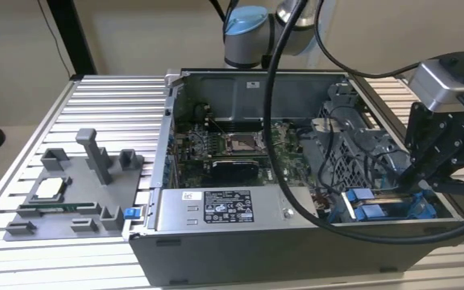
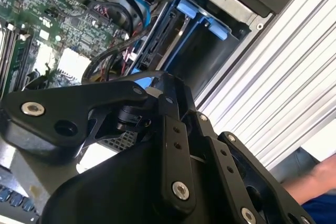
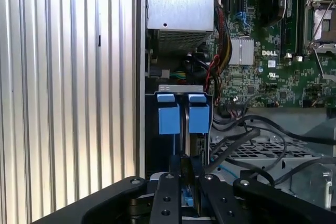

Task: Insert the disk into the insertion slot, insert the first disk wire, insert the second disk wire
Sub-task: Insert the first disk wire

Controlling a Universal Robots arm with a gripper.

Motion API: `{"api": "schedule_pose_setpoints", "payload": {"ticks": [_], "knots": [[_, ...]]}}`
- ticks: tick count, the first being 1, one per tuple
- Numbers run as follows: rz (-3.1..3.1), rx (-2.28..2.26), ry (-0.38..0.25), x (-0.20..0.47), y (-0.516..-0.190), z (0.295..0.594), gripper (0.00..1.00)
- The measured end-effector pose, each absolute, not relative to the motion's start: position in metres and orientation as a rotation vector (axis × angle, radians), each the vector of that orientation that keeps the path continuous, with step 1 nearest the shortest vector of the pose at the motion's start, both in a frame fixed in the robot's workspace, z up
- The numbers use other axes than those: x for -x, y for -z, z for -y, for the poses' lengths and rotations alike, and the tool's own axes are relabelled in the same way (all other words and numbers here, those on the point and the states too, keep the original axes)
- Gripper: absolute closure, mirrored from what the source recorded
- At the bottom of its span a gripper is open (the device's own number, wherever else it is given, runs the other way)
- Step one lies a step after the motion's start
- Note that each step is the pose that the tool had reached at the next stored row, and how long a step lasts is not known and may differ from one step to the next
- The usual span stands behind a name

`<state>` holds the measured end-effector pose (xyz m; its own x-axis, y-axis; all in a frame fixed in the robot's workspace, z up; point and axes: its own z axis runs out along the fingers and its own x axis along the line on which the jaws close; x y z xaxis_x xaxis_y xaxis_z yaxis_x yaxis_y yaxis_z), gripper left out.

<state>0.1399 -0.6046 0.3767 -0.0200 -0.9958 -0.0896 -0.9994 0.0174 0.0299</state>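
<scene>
In the exterior view, an open grey metal computer case [image 1: 296, 254] lies on a table of ribbed aluminium profiles [image 1: 111, 115], with a beige wall and a black vertical post [image 1: 70, 36] behind it. On the exterior view's left, close beside the case, a grey plastic fixture [image 1: 83, 199] with upright pegs sits on the table. Inside the case there are a green motherboard [image 1: 232, 151], a grey metal box with a black-and-white sticker [image 1: 224, 208] and a perforated grey metal cage [image 1: 353, 163]. A thick black cable [image 1: 270, 121] hangs across in front of them. The arm has a grey and light-blue joint [image 1: 244, 30] at the top and reaches to the exterior view's right. Its black gripper [image 1: 401, 183] points down into the insertion slot [image 1: 369, 211], a rectangular grey bay with blue plastic clips in the near corner of the case. In the second wrist view, the black linkage of the gripper covers much of the slot, and a person's bare forearm, with blue clothing below it, is beyond the table edge. In the first wrist view, the disk [image 3: 184, 129], a thin silver-grey drive seen edge-on, stands in the slot between the two blue clips [image 3: 168, 114]. The fingers [image 3: 173, 182] are closed on a black cable, by the disk's near end. Black wires [image 3: 247, 140] lie just beside the slot, over the cage.
</scene>
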Motion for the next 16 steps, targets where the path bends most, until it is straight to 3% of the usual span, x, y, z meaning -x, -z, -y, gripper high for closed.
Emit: {"api": "schedule_pose_setpoints", "payload": {"ticks": [16], "knots": [[-2.209,2.168,-0.129,-0.1493,-0.374,0.6007,1.0]]}}
